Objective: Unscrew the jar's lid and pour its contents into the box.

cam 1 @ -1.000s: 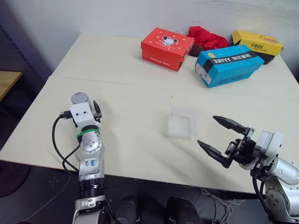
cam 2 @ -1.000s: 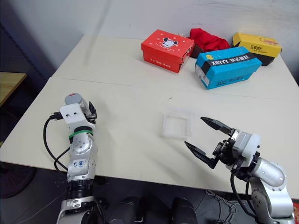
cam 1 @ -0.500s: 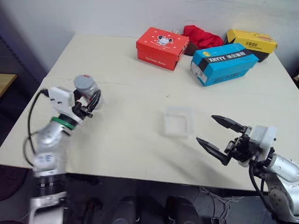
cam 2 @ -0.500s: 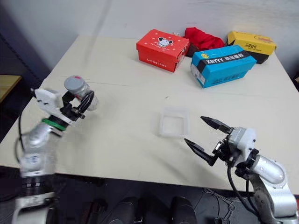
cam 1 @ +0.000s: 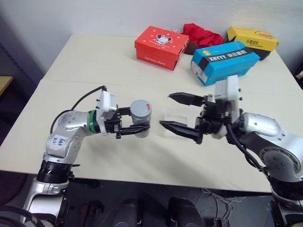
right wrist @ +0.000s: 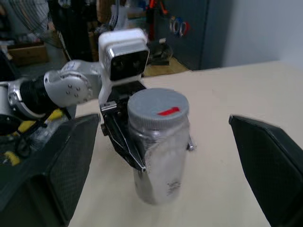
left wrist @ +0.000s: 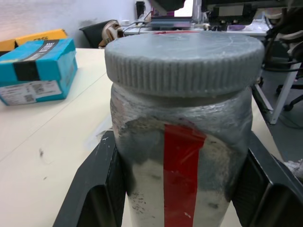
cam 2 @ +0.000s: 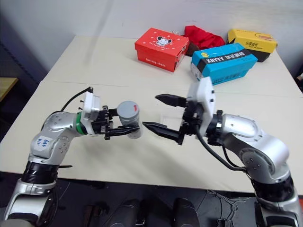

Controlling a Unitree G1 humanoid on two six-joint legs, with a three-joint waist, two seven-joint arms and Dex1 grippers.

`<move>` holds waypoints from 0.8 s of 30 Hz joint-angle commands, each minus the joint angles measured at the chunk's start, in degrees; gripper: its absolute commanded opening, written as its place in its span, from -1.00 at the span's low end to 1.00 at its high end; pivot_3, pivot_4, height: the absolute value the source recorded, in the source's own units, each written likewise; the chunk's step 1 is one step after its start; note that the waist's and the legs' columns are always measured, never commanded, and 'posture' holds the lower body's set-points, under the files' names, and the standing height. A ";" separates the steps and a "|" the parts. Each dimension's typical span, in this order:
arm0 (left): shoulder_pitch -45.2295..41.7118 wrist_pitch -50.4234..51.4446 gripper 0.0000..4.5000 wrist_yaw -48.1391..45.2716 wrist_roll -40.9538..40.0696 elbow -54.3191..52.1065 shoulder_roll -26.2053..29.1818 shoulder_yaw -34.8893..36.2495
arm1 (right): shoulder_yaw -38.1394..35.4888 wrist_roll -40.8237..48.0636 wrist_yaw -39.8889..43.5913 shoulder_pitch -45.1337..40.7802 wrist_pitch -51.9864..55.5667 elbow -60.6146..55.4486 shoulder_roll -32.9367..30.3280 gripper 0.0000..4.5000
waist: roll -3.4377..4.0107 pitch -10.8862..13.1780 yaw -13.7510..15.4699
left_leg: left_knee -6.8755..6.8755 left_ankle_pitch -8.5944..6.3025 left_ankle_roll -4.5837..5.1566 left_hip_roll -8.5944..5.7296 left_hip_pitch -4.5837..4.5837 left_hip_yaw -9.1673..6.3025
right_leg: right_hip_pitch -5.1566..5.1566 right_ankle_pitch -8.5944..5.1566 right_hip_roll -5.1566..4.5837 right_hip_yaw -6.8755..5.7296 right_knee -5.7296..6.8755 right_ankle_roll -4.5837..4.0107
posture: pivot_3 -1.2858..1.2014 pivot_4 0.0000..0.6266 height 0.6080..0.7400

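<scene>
Two grippers face each other above the near half of the table (cam 1: 94,61). The left gripper (cam 1: 135,124) is clamped on the body of the jar (cam 1: 140,119), holding it upright and clear of the surface, the lid (left wrist: 183,59) screwed on. The right gripper (cam 1: 176,113) stands with its fingers spread wide, just beside the jar and not touching it. The box (cam 2: 166,117), a clear tray, lies on the table behind the right fingers, toward the near edge. Likely risks: the wide fingers could close below the lid's ribbed rim and seize the jar body, or twisting could turn the smooth jar within the left grip rather than loosening the cap.
</scene>
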 commanded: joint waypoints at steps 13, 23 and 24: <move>-1.03 -3.19 0.04 1.31 2.39 -1.35 -4.88 -0.40 | 4.96 -8.49 -0.46 -7.93 1.97 4.26 7.32 1.00 | 0.00 0.00 0.04 | 0.01 0.02 0.05 -0.04 -0.02 0.05 | -0.04 0.02 -0.01 -0.03 0.03 0.03 | 0.03 -0.52 1.00; -1.02 -2.84 0.04 1.67 2.72 -1.52 -6.58 -1.08 | 5.80 -10.81 1.49 -9.23 1.90 5.04 8.95 0.23 | 0.00 0.00 -0.03 | 0.01 0.02 0.05 -0.03 -0.01 0.06 | -0.06 0.02 0.00 -0.03 0.06 0.03 | 0.03 -0.52 1.00; -0.98 -2.87 0.04 1.78 2.74 -1.51 -6.73 -1.07 | 5.77 -10.91 1.41 -9.25 1.91 5.03 9.23 0.13 | 0.00 0.00 -0.04 | 0.01 0.02 0.05 -0.03 -0.01 0.06 | -0.06 0.02 0.00 -0.03 0.06 0.03 | 0.03 -0.52 1.00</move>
